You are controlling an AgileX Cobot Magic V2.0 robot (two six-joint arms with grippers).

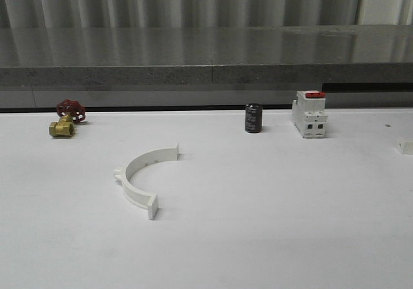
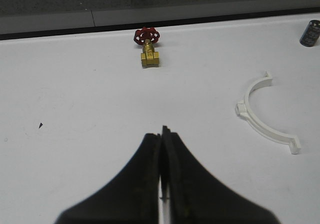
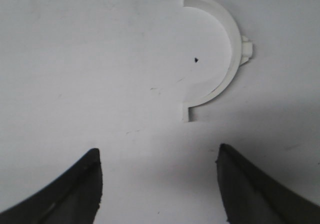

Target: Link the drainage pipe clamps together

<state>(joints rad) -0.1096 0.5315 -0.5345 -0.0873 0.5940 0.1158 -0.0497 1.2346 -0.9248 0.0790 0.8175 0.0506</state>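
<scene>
I see one clamp half (image 1: 143, 177) flat on the table (image 1: 271, 224), left of centre; a second half (image 3: 220, 59) lies before my right gripper (image 3: 159, 181), jaws wide. My left gripper (image 2: 161, 154) is closed, empty, facing the valve (image 2: 148, 46).

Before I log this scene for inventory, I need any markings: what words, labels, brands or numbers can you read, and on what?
No text can be read.
Breaker: red top, no legible marking.
Dark cylinder: any print is too blurred to read.
Brass valve with red handwheel: no readable stamp.
Clamp half near the left arm: plain white.
Clamp half under the right gripper: plain white.
</scene>
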